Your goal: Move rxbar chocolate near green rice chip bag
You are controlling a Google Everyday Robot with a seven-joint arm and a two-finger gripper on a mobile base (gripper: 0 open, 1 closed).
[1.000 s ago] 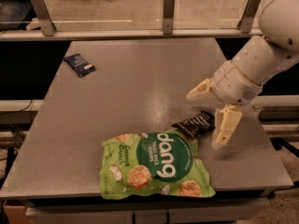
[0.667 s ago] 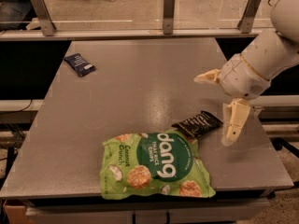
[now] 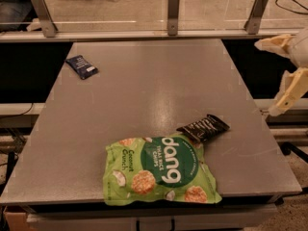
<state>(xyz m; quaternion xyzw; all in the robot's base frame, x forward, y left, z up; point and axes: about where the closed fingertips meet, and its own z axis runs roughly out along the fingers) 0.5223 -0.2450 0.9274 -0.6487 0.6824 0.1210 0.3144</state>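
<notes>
At three o'clock, just off the worktop (image 3: pixel 154 85), the claw (image 3: pixel 265 77) hangs spread wide, gripping nothing.
The rxbar chocolate (image 3: pixel 203 128) lies flat on the worktop toward five o'clock, one end meeting the one o'clock corner of the green rice chip bag (image 3: pixel 159 170). The bag sprawls at six o'clock by the near edge. The claw's two pale fingers are well apart from the bar. A dark blue packet (image 3: pixel 82 66) sits alone at ten o'clock, far from both.

gripper (image 3: pixel 267 78): beyond table (image 3: pixel 144 85) right edge, fingers apart | rxbar chocolate (image 3: pixel 203 128): touching green rice chip bag (image 3: pixel 159 174) at upper-right corner
</notes>
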